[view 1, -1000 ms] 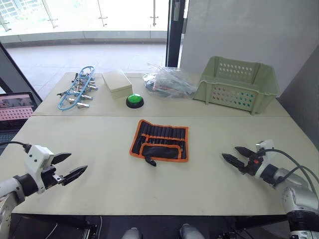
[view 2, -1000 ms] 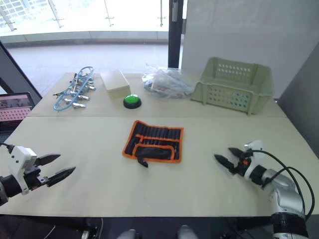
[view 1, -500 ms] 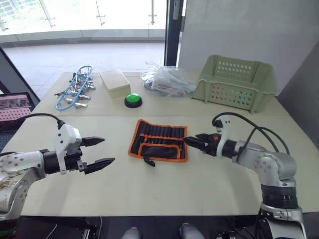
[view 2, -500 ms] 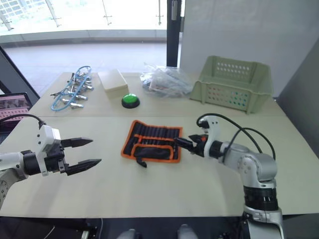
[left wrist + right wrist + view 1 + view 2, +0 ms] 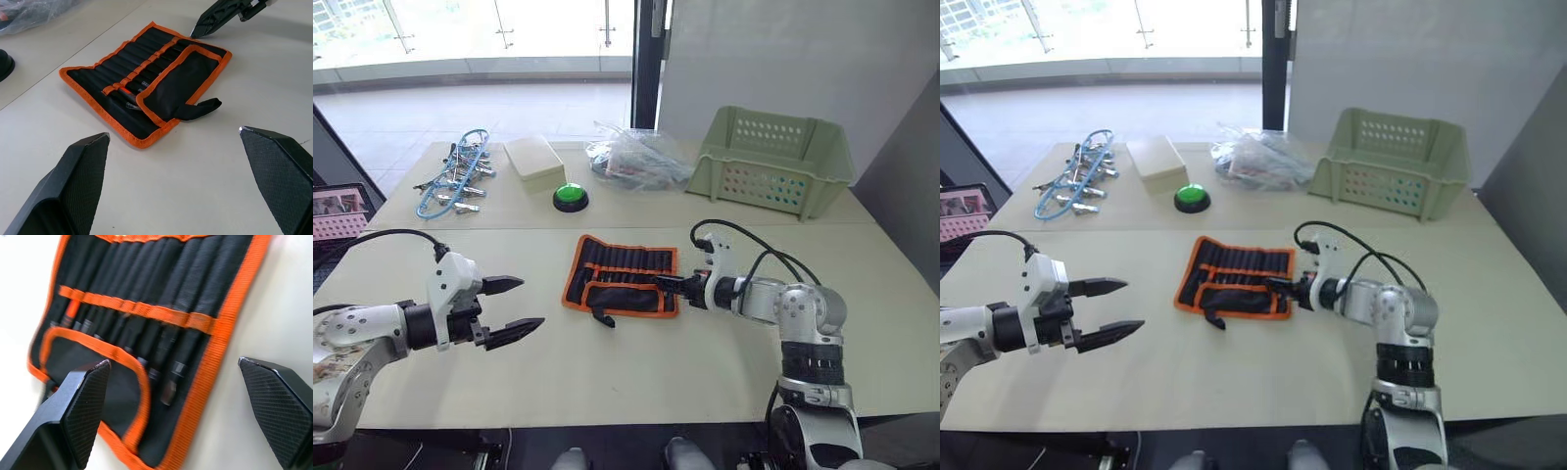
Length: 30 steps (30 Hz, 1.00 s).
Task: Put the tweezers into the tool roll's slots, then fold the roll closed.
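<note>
The left end effector (image 5: 509, 305) hovers with fingers apart, well left of the flat black orange-edged fabric tool roll (image 5: 625, 276) lying open mid-worktop (image 5: 636, 362). The right end effector (image 5: 668, 285), spread wide at the roll's right edge, risks dragging the roll or snagging slotted tweezers (image 5: 168, 377).

- right gripper (image 5: 663, 285) has travelled from well off the tool roll (image 5: 625, 275) to the roll's right edge, fingertips now over the orange edging; fingers spread in its wrist view
- left gripper (image 5: 516, 305) has come up nearer the roll's left side, apart from it; fingers parted
</note>
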Each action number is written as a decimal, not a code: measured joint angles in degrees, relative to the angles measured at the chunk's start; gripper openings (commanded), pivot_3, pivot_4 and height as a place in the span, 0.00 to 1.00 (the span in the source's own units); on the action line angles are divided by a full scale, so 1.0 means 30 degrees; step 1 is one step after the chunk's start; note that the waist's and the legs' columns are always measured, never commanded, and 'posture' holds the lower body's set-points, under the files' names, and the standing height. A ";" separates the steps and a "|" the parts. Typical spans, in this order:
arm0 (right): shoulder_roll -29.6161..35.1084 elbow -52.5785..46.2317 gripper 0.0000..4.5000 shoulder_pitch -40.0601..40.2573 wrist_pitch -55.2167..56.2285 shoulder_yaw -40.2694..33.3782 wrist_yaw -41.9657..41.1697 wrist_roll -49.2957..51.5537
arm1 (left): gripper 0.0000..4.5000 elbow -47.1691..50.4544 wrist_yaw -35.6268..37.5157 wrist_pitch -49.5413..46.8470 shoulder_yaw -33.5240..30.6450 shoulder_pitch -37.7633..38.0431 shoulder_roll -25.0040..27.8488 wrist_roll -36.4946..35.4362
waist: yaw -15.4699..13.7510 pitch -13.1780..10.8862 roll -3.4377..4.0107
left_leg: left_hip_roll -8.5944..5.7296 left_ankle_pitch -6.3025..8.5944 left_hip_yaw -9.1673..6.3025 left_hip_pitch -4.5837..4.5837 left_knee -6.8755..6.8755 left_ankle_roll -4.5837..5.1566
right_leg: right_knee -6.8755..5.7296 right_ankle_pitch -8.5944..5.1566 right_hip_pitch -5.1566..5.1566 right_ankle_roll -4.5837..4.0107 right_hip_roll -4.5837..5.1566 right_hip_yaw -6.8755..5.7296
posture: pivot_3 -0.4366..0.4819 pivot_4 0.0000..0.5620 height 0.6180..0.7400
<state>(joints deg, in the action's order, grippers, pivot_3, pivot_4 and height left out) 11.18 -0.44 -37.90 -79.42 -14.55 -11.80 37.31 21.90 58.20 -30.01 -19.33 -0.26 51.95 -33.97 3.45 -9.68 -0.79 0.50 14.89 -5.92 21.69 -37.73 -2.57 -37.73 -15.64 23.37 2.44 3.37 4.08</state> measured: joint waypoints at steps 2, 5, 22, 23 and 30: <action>-0.0293 0.0154 0.99 -0.0194 -0.0579 -0.0539 0.0049 0.0025 | 1.00 0.0007 -0.0065 -0.0012 -0.0017 0.0258 -0.0063 0.0002 | 0.0060 0.0000 0.0001 | -0.0001 0.0000 -0.0001 0.0002 0.0002 0.0000 | 0.0000 0.0000 0.0002 0.0000 0.0000 -0.0001 | 0.48 0.27 1.00; -0.0514 0.0473 0.99 -0.0463 -0.1178 -0.1271 0.0124 0.0026 | 1.00 0.0010 -0.0131 -0.0002 -0.0026 0.0542 -0.0189 0.0005 | 0.0099 0.0000 0.0001 | -0.0002 0.0000 -0.0002 0.0004 0.0001 0.0000 | 0.0001 0.0000 0.0002 0.0000 0.0001 -0.0002 | 0.48 0.27 1.00; -0.2416 0.3973 0.43 -0.1495 -0.3164 -0.7851 0.0884 0.0768 | 1.00 -0.0605 -0.0826 0.1230 -0.0139 0.0780 -0.0613 0.1011 | 0.0165 -0.0003 0.0010 | -0.0006 0.0000 0.0002 0.0012 0.0004 0.0000 | 0.0003 0.0002 0.0005 -0.0003 0.0004 0.0001 | 0.48 0.27 1.00; -0.2489 0.4073 0.36 -0.1496 -0.3240 -0.8116 0.0962 0.0769 | 1.00 -0.0612 -0.0829 0.1280 -0.0133 0.0763 -0.0617 0.1075 | 0.0162 -0.0003 0.0010 | -0.0006 0.0000 0.0001 0.0010 0.0004 0.0001 | 0.0000 0.0002 0.0005 -0.0003 0.0004 0.0000 | 0.48 0.27 1.00; -0.2368 0.4521 0.01 -0.1750 -0.3414 -0.9243 0.1063 0.1018 | 1.00 -0.1211 -0.0889 0.2043 0.0123 0.0558 -0.0845 0.1594 | 0.0149 -0.0001 0.0010 | -0.0009 0.0000 0.0004 0.0003 0.0002 0.0000 | 0.0002 0.0003 -0.0003 -0.0004 0.0006 0.0001 | 0.48 0.27 1.00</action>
<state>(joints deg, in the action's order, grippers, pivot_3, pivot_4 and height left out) 4.08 13.12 -43.15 -89.66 -42.28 -8.61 40.36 18.26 55.54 -23.88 -18.96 1.42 49.41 -29.18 3.90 -9.68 -0.76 0.48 14.89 -5.90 21.70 -37.72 -2.57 -37.73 -15.63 23.36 2.43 3.39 4.08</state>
